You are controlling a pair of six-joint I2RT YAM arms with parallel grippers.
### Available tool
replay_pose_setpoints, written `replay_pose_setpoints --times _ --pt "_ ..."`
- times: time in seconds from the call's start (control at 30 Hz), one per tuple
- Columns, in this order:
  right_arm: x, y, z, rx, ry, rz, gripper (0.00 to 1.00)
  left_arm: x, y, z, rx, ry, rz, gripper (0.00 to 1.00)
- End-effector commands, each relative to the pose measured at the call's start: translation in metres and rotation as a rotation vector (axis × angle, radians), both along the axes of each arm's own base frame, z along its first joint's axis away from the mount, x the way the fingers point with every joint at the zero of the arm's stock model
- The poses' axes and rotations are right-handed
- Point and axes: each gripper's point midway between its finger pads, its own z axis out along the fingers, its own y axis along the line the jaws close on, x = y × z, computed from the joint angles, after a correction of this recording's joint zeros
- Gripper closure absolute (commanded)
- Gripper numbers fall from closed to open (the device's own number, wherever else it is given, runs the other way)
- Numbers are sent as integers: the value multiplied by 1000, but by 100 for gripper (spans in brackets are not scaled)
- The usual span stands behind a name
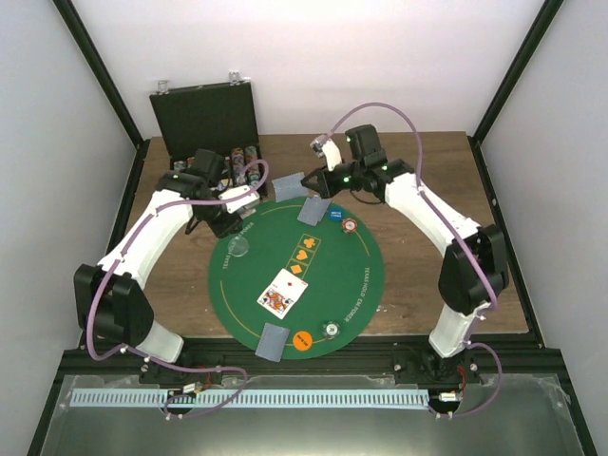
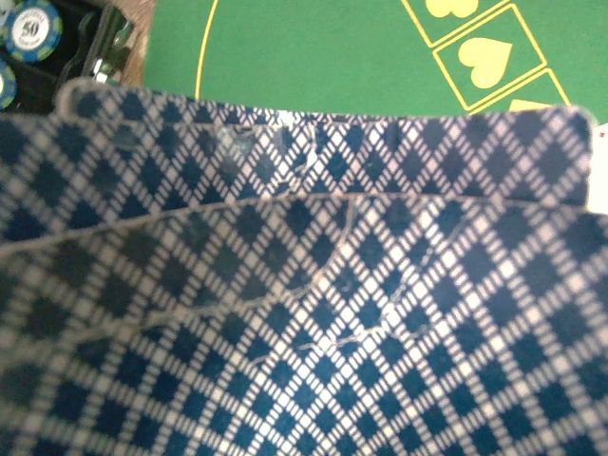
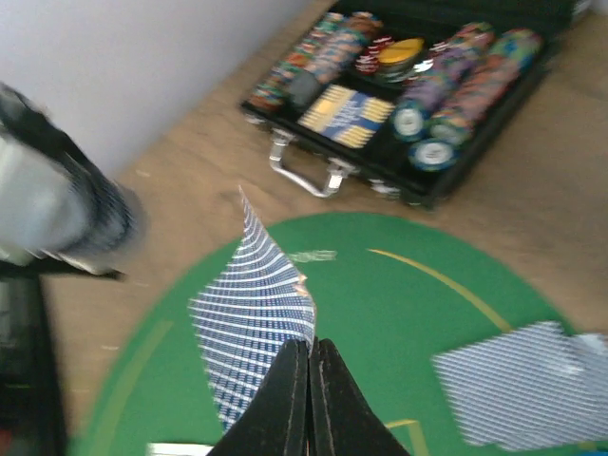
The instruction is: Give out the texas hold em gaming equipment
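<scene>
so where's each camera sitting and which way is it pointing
Top external: above and behind the robot, looking down on the green mat; left arm and right arm show.
Left wrist: close over card backs, mat beyond; no robot part shows.
Right wrist: faces the black case across the mat; its shut pincer pinches a card.
Shared: case in top and right wrist.

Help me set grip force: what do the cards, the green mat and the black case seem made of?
The cards: thin coated paper or plastic, slightly glossy; fine scuffs show, and the held card bows. The green mat: probably felt, matte, printed yellow. The black case: dark rigid shell, material unclear, with a shiny metal-looking handle.
</scene>
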Motion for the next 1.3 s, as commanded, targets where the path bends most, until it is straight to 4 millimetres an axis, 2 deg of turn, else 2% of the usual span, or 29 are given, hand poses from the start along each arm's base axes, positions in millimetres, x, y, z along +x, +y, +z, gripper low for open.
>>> replay_pose_setpoints --times 0.0,0.03,0.07,0.13,0.23,0.37,0.43,0.53,0.67,0.83,0.93,1.27 --pt "5 -8 -27 -383 -462 -22 99 4 8 9 -36 -30 55 60" --pt "-3 -2 -42 -454 -564 40 99 4 9 9 -36 -31 59 60" --pt "-9 6 -48 -485 -652 82 99 4 10 9 -38 -32 61 60" --pt "-21 30 -52 -490 -846 169 99 5 11 10 -41 -33 65 60" --pt "-30 50 -70 -514 -1023 268 99 4 11 10 -42 -33 65 60" --pt "-28 64 -95 -621 -1208 318 99 3 11 11 -43 -35 63 60" --pt "-36 66 -115 -654 -1261 392 99 3 11 10 -44 -35 62 60" --pt "-58 58 -145 -684 -1342 499 99 3 12 11 -46 -34 63 60" --pt "-75 44 -159 -691 -1328 529 99 4 12 9 -45 -31 61 60" --pt "-113 24 -188 -685 -1319 718 99 6 10 11 -53 -30 61 60" --pt "-131 18 -201 -652 -1246 813 99 5 10 10 -51 -27 59 60" --pt "-136 9 -209 -694 -1223 892 99 4 11 11 -49 -29 55 59"
